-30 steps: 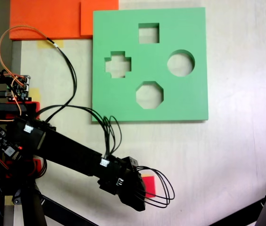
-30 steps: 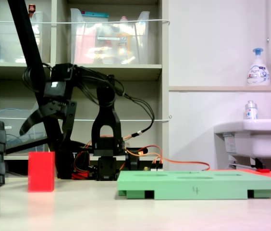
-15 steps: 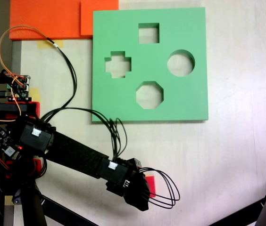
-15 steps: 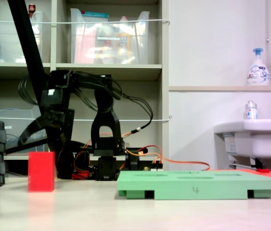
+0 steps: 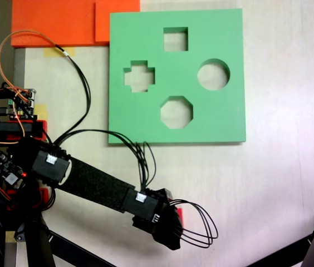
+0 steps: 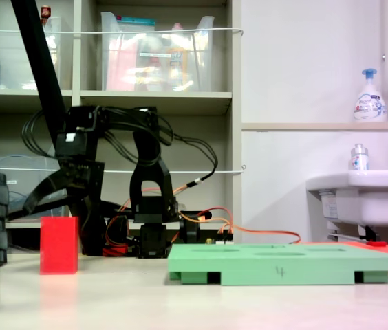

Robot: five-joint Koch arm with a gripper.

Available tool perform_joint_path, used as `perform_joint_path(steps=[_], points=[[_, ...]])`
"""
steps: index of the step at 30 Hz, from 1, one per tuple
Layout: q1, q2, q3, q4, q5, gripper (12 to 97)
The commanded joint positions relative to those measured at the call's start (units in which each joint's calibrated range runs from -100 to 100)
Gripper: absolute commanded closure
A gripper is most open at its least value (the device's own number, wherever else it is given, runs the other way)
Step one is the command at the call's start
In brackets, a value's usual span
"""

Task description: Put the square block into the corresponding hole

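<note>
The red block (image 6: 59, 245) stands upright on the table, well apart from the green board (image 5: 224, 111); from above, only a red sliver (image 5: 178, 210) shows past the arm. The square hole (image 5: 175, 39) sits open near the board's top edge, above the cross, round and octagonal cutouts

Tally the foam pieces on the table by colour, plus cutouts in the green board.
Red foam block: 1
Green foam board: 1
Orange foam sheets, overlapping at the top left of the top-down fixed view: 2
Total foam pieces: 4
Cutouts in the board: 4: square hole, cross, circle, octagon
</note>
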Motion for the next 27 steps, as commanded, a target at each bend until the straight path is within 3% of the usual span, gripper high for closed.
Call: perform_joint_path(steps=[1, 27], points=[[0.0, 0.7, 2.8, 2.3, 0.0, 46.1], [-0.5, 8.5, 1.4, 3.6, 1.5, 47.0]])
